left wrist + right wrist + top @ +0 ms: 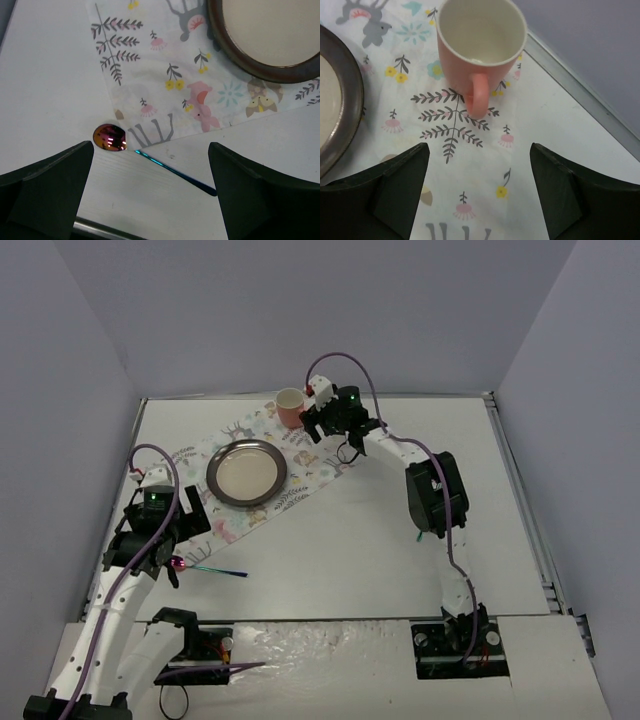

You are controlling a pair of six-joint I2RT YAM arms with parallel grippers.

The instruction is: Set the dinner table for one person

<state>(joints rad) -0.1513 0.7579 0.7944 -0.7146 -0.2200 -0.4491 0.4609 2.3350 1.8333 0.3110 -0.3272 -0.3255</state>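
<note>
Your left gripper (150, 148), jaws apart, hangs over the iridescent metal spoon (111, 138) at 7 o'clock from the dark-rimmed round plate (246, 472). Your right gripper (479, 150), likewise apart, faces the salmon-pink mug (480, 40) at 1 o'clock. The large matte white bench (380, 550) underlies all.

Plate (246, 472), mug (290, 406) on placemat (150, 60); spoon (165, 165) on dinner table (340, 550).

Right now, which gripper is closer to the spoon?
Left. The left gripper, open, hangs right over the spoon lying at the placemat edge. The right gripper, also open, is across the placemat, facing the pink mug, with the plate between.
</note>
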